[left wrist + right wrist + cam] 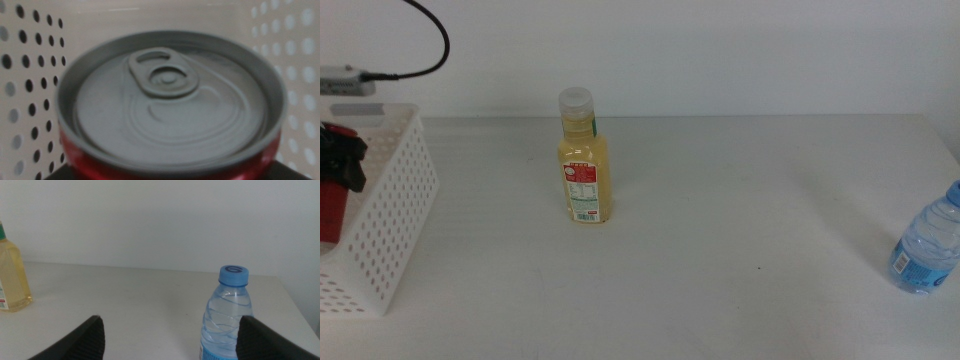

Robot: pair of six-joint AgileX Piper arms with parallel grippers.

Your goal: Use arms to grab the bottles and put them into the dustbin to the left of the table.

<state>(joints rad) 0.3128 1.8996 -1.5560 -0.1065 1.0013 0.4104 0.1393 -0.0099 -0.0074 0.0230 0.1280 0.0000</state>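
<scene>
My left gripper (342, 158) hangs inside the white dustbin (390, 215) at the table's left end, shut on a red soda can (329, 212). In the left wrist view the can's grey top (167, 107) fills the picture, with the bin's perforated walls (30, 75) around it. A yellow juice bottle (585, 160) stands upright left of the table's middle. A small water bottle (927, 250) with a blue cap stands at the right edge. My right gripper (180, 342) is open, well above the table, and the water bottle (227, 322) stands just ahead, near one jaw.
The off-white table (740, 200) stretches bare between the two bottles. A black cable (430, 40) loops above the dustbin at the back left. In the right wrist view the juice bottle (11, 277) stands far off to the side.
</scene>
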